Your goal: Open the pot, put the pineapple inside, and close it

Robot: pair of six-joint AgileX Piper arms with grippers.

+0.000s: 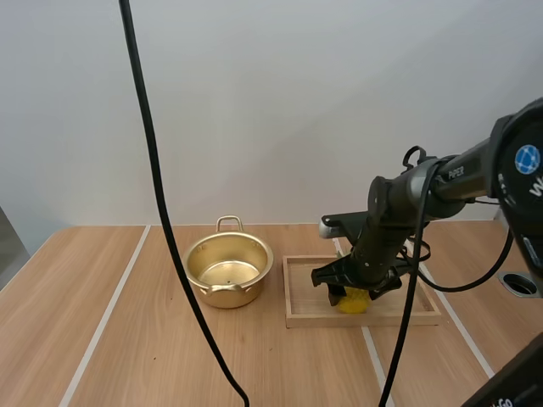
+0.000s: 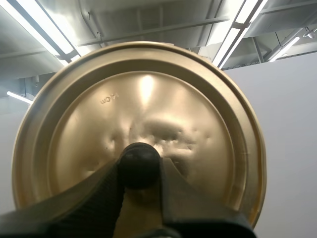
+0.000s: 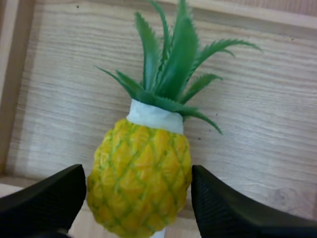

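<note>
Now right end effector spread astride the yellow, green-crowned pineapple in the tray, left end effector pinching the lid by its knob.

We look over a light wooden table whose grain runs away from us, crossed by thin white lines that slant from its far edge toward the near one. Behind it stands a plain, pale grey-white wall, bare and evenly lit, with soft light and no hard shadows. Near the table's right edge we see a round dark cable hole, and a grey surface shows beyond the left edge.
</note>
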